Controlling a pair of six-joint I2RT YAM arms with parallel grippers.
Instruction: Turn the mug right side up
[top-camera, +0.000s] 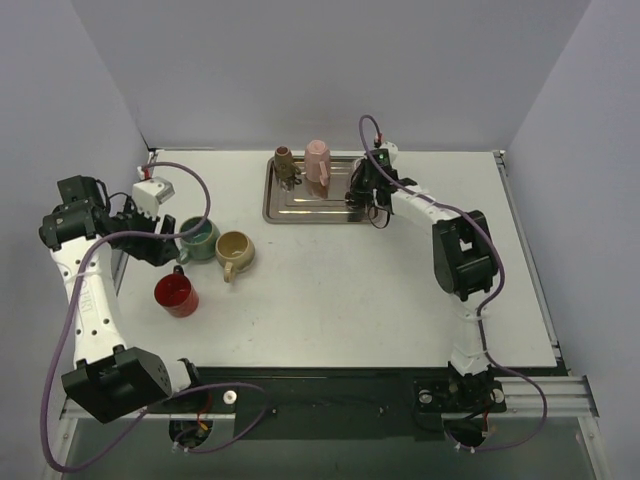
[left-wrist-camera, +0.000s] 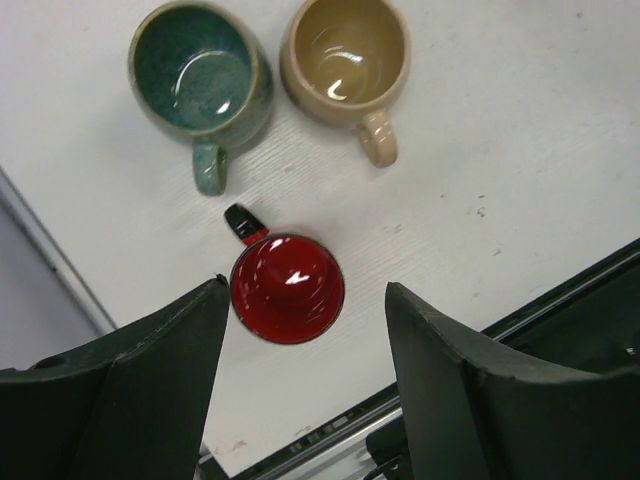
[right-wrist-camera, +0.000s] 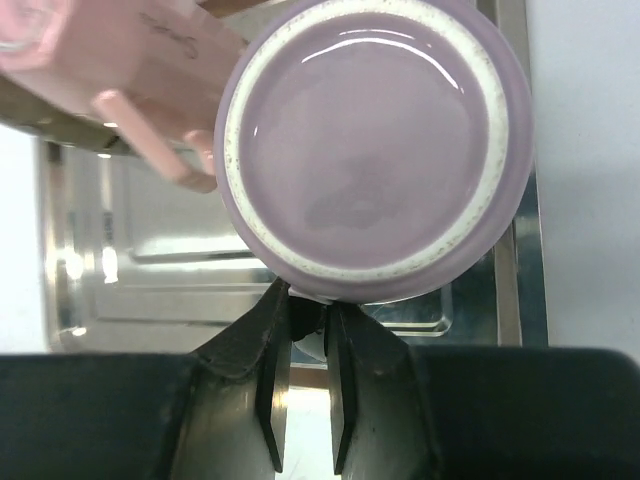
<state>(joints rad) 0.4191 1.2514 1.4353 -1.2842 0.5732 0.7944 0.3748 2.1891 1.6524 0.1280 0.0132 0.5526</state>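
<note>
The lavender mug (right-wrist-camera: 370, 150) is upside down at the right end of the metal tray (top-camera: 275, 205) on the far side of the table. Its glazed base, ringed by a bare foot, faces straight up into the wrist camera. It looks like thick ceramic: stiff, fairly heavy, slick on the glaze and likely to chip if dropped onto steel. I'd say the handle or the rim wall is the place to hold it, since the round body gives narrow fingers little purchase.

The right gripper (right-wrist-camera: 308, 312) is pinched nearly closed on something at the mug's near edge (probably the handle, though the body hides it). I can't tell whether the mug rests on the tray or hangs just above it. That arm reaches far forward with its wrist slanted, and a pink mug (right-wrist-camera: 110, 70) lies just beside the load.

Over on the left, the left gripper (left-wrist-camera: 307, 290) hangs wide open and empty above a red mug (left-wrist-camera: 287, 288).
</note>
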